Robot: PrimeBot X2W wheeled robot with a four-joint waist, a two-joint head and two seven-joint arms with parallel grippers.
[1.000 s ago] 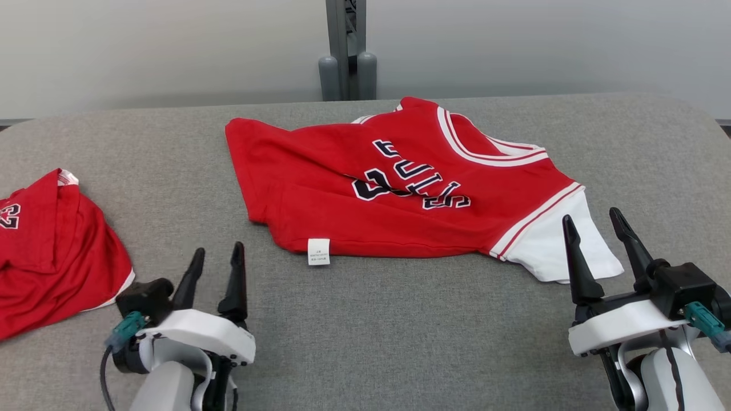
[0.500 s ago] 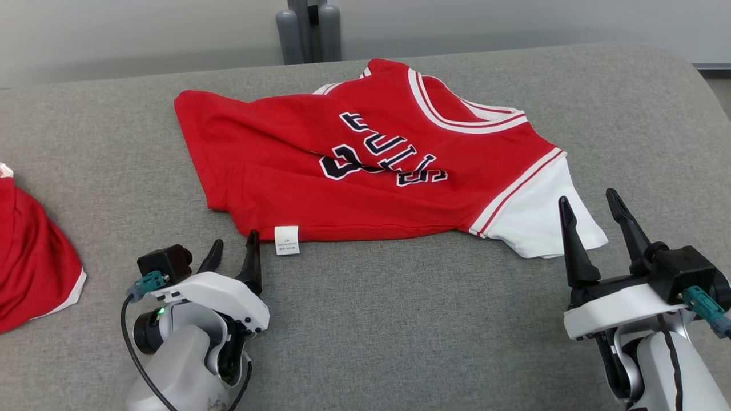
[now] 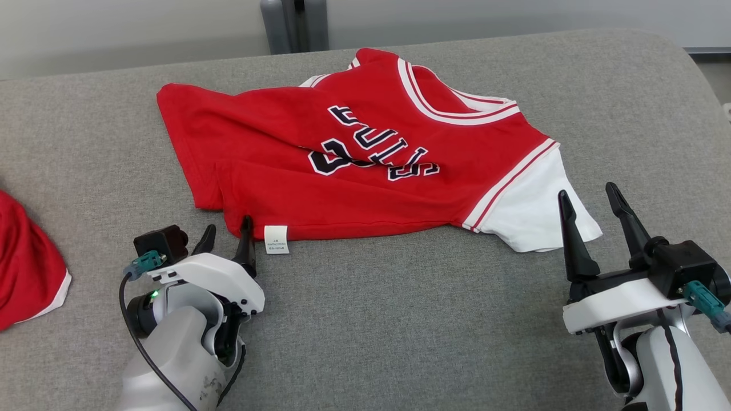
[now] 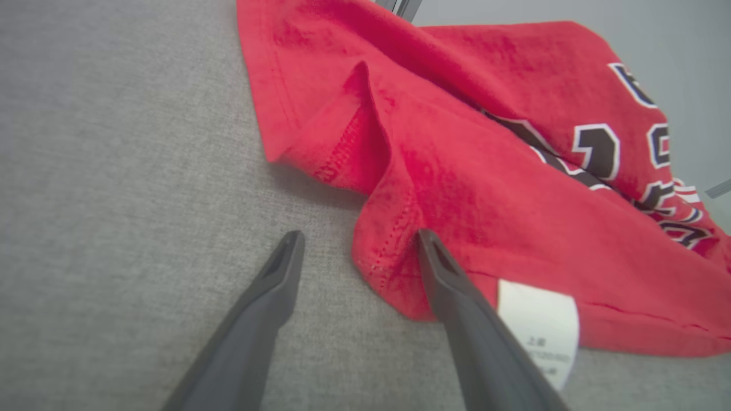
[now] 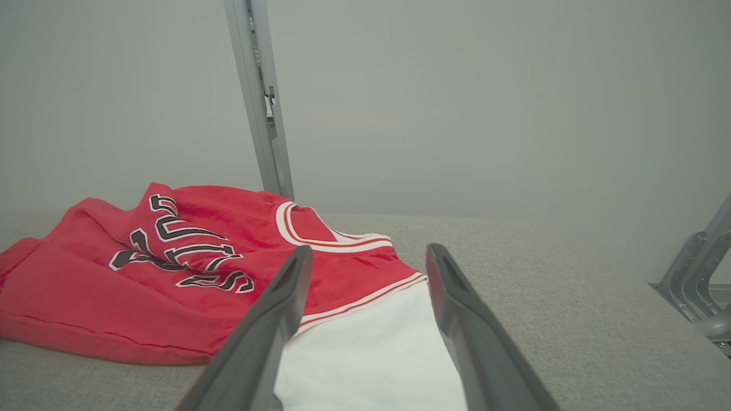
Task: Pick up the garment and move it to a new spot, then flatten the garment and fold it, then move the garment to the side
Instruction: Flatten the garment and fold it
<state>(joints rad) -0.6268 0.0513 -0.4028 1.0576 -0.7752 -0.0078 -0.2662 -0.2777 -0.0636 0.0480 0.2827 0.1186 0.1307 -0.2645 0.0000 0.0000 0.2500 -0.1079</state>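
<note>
Garment point(image 3: 365, 165) lies crumpled on the grey worktop point(image 3: 400, 319), just ahead of both grippers. My left gripper point(image 3: 228, 224) stands wide open and holds nothing. The hem corner point(image 4: 388, 268) sits between its fingertips, and one finger point(image 4: 457, 285) lies over the red cloth beside the white label point(image 3: 276, 239). My right gripper point(image 3: 586, 190) is spread just as wide and is empty, with the white sleeve point(image 3: 531, 211) just ahead of it. A second red garment point(image 3: 28, 268) lies well off to the left gripper's outer side.
</note>
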